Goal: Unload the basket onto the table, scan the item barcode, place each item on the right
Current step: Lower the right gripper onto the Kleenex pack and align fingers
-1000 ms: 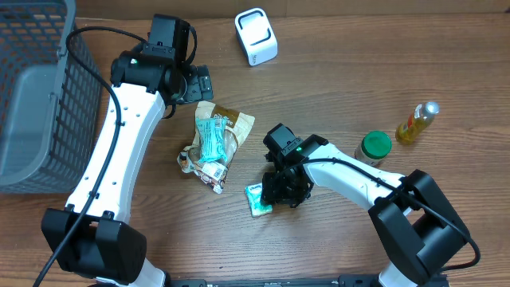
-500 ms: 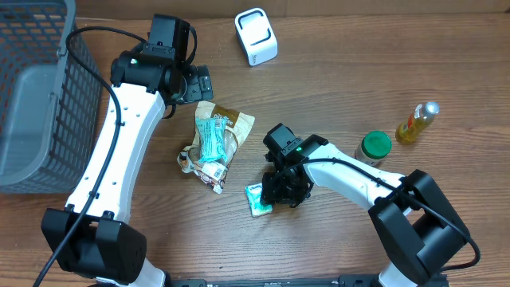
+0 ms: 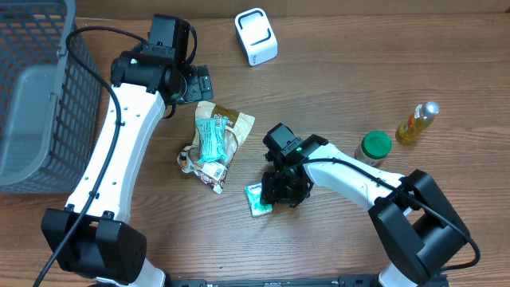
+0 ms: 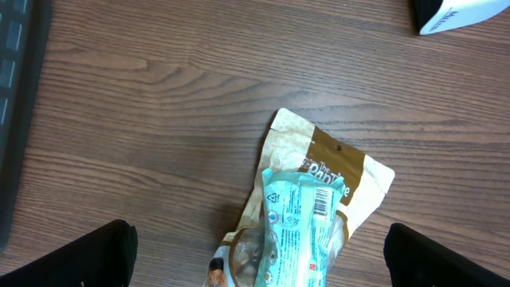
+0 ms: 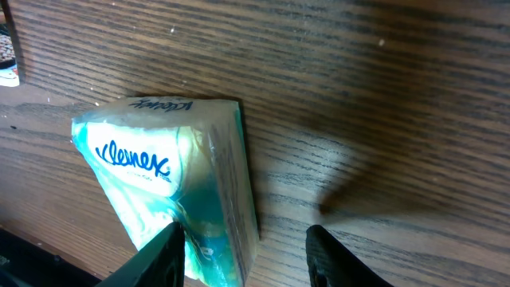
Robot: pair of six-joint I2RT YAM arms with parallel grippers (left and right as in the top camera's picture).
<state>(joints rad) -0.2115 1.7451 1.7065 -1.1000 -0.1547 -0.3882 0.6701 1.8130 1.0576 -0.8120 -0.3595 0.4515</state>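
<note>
A teal and white Kleenex tissue pack (image 3: pixel 256 200) lies flat on the wooden table, near the front. My right gripper (image 3: pixel 280 190) is low over its right end and open. In the right wrist view the left finger (image 5: pixel 166 257) overlaps the pack (image 5: pixel 163 171), and the right finger (image 5: pixel 328 257) stands over bare wood, apart from it. The white barcode scanner (image 3: pixel 256 36) stands at the back. My left gripper (image 3: pixel 196 83) hangs wide open above a teal packet (image 4: pixel 307 223) lying on a brown snack bag (image 4: pixel 335 159). The packet's barcode (image 4: pixel 321 203) faces up.
A grey mesh basket (image 3: pixel 32 96) fills the far left. A green-lidded jar (image 3: pixel 374 147) and a yellow bottle (image 3: pixel 417 122) stand to the right. The scanner's corner (image 4: pixel 462 12) shows at the top right of the left wrist view.
</note>
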